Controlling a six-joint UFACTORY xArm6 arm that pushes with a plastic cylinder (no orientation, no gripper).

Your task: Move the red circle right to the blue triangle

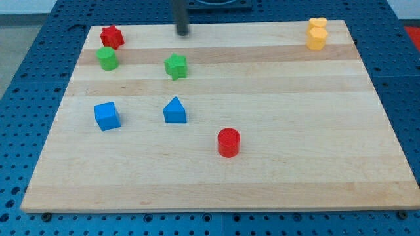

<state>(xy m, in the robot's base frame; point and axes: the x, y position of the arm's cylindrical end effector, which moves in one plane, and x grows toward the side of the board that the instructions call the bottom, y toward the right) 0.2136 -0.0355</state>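
Observation:
The red circle [228,142] stands on the wooden board right of centre, towards the view's bottom. The blue triangle [174,111] stands up and to the left of it, about a block's width of bare wood between them. My tip [182,33] is at the board's top edge, above the green star [176,66], far from both the red circle and the blue triangle and touching no block.
A red star [111,36] and a green circle [107,58] sit at the top left. A blue cube [107,116] sits left of the triangle. Two yellow blocks [317,34] sit at the top right. The board [295,131] rests on a blue pegged table.

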